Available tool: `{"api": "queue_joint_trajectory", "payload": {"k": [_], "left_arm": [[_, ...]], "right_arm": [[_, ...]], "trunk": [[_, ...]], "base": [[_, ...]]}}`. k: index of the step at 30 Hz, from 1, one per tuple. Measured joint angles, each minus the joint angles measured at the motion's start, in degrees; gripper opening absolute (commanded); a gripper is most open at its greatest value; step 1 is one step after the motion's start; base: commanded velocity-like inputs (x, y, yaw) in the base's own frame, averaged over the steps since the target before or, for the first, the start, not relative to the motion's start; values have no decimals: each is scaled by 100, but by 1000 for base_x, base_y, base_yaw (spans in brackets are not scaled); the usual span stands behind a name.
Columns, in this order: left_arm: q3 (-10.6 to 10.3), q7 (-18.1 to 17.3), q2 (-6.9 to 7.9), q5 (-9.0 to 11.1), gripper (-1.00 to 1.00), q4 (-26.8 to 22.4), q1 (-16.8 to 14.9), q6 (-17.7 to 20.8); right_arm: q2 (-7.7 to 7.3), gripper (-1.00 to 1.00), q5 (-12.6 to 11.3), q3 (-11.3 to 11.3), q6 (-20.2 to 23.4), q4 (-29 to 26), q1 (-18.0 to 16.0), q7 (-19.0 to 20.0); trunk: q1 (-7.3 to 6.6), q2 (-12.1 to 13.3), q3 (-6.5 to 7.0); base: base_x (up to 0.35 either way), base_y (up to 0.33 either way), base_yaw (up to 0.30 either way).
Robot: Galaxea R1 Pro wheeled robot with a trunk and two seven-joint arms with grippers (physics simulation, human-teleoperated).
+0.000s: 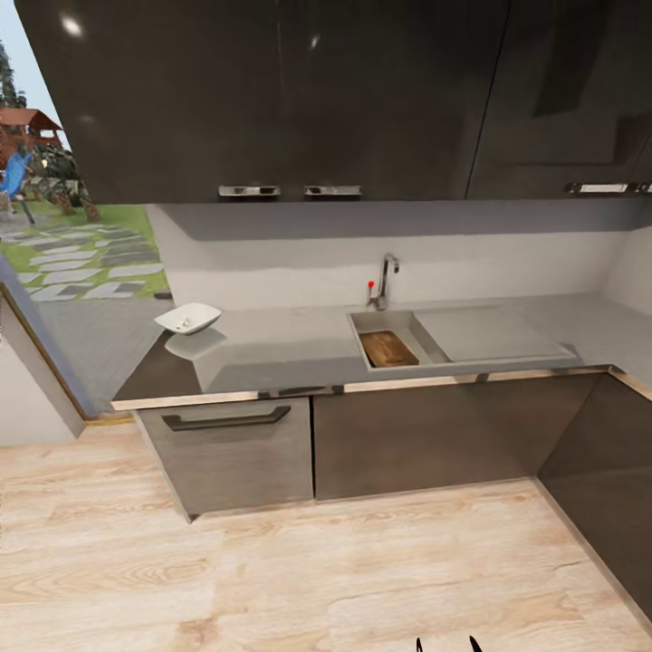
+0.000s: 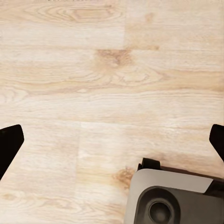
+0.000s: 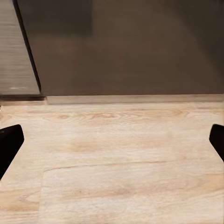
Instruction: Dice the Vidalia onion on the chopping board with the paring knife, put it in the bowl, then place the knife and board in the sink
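- In the head view, the bowl is seen at the left end of the table, with a few small pale bits inside that are too small to be identified.
- Further right, the sink is set into the table, and the chopping board is seen lying in its basin; the tap with its red knob is placed behind it.
- The paring knife cannot be made out at this size.
- Grey drawer fronts are seen under the table, above the wooden floor.
- In the left wrist view, the left gripper is shown spread wide and empty over the floor, beside a grey part of the robot's base.
- In the right wrist view, the right gripper is likewise shown spread wide and empty, pointed at a dark cabinet front and the floor.
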Motion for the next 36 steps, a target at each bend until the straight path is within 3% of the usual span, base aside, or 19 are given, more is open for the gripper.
{"api": "queue_joint_trajectory", "payload": {"k": [9, 36], "left_arm": [[-30, -8, -77, -8, 100, -1, 0, 0], [-31, -9, -80, -7, 100, -4, 0, -5]], "right_arm": [[-2, 100, 0, -6, 9, 0, 0, -1], [-5, 100, 0, 3, 6, 8, 1, -4]], "trunk": [[0, 0, 81], [0, 1, 318]], "base": [[0, 0, 83], [0, 0, 84]]}}
